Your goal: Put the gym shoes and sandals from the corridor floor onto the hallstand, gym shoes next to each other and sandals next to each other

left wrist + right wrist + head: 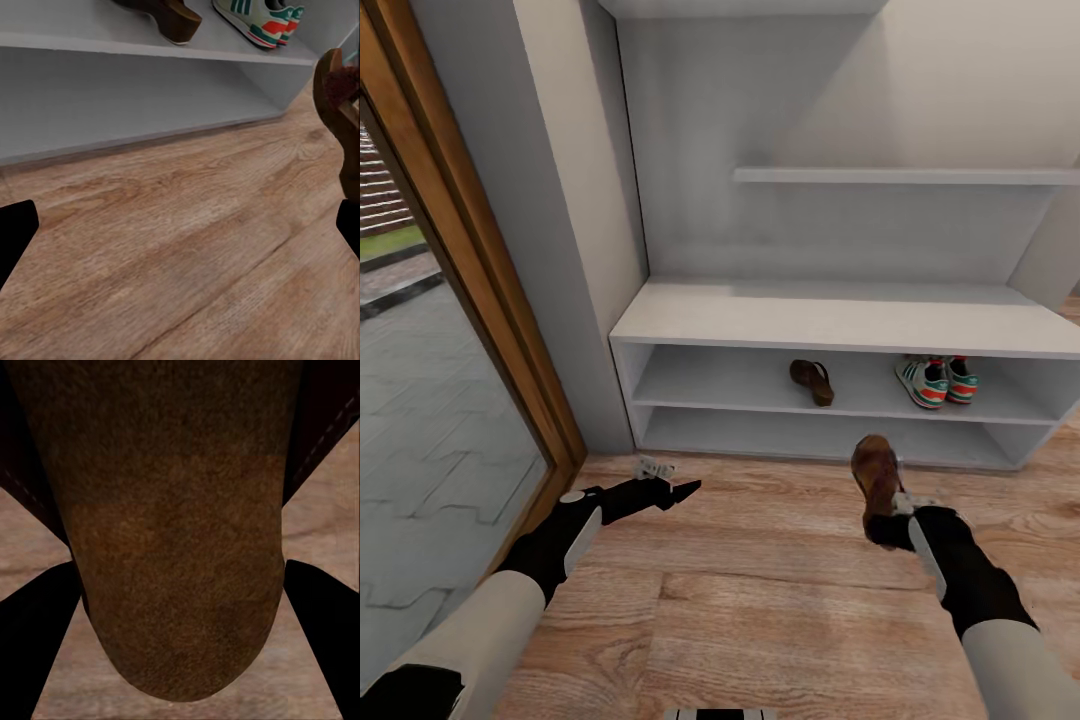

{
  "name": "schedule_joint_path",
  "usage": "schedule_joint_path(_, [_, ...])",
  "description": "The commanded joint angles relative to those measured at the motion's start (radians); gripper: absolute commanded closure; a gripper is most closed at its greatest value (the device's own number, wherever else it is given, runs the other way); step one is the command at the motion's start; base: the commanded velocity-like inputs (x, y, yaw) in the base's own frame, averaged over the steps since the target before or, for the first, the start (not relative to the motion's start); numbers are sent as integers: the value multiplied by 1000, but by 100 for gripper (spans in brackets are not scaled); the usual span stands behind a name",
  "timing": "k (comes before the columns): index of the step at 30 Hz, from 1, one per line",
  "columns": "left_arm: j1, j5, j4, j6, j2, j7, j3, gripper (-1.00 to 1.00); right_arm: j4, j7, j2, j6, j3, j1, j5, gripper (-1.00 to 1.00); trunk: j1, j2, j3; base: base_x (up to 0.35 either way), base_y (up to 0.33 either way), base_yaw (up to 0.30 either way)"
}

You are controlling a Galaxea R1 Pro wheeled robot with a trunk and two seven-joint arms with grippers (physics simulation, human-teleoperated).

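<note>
Currently: right hand (890,512) is pinching one sandal (876,478) above the floor (760,600); left hand (678,490) is hanging spread; other sandal (812,381) and sneakers (937,381) are sitting on the rack's (840,325) upper shelf.

No legible text — no labels, brands (or numbers) anywhere.

On the hallstand (840,325), one sandal (812,381) was placed left of the two gym shoes (937,381); another sandal (876,478) was held above the corridor floor (760,590).
</note>
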Motion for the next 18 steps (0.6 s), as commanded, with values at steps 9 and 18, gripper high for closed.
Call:
schedule_joint_path(9, [0,9,-1,10,0,-1,-6,-100,217,-2,160,17,4,-40,12,100,0,0,-1,0,0,0])
schedule_joint_path(18, [0,9,-1,10,0,-1,-6,-100,228,-2,203,68,12,-112,14,100,0,0,-1,0,0,0])
